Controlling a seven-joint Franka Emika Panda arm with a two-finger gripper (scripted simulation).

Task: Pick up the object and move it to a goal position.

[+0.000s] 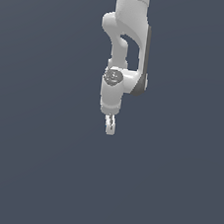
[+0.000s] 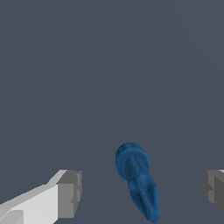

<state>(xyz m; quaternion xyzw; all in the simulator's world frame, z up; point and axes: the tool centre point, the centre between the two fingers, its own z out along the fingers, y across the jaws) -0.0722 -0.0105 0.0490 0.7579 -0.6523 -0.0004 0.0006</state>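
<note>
Exterior view: the arm [image 1: 126, 41] hangs down from the top of the frame over a plain dark grey ground, wrist pointing downward. The gripper [image 1: 110, 125] shows here edge-on, its fingers lined up nearly one behind the other, so this view alone does not tell how far apart they stand. The object cannot be made out here; it is either hidden by the fingers or too small and dark against the ground. No goal marker is visible, and there is no writing, brand or label on the arm that can be read.

Wrist view: the gripper is open. One grey pad [image 2: 70, 194] sits on a white finger at one side and the other pad [image 2: 213, 190] shows at the opposite edge, with a wide gap between them and nothing in their grasp. The object [image 2: 136, 180], a dark blue blob with a rounded, ringed head tapering to a narrower tail, lies in that gap, apart from both pads and somewhat nearer the pad on the white finger. Its long axis runs roughly across the line joining the pads, slightly skewed, so the jaws would close on its narrow width rather than its length. How far below the fingertips it lies cannot be told. I judge the coming move to be a straight descent with little sideways correction, then closing. The object carries no markings.
</note>
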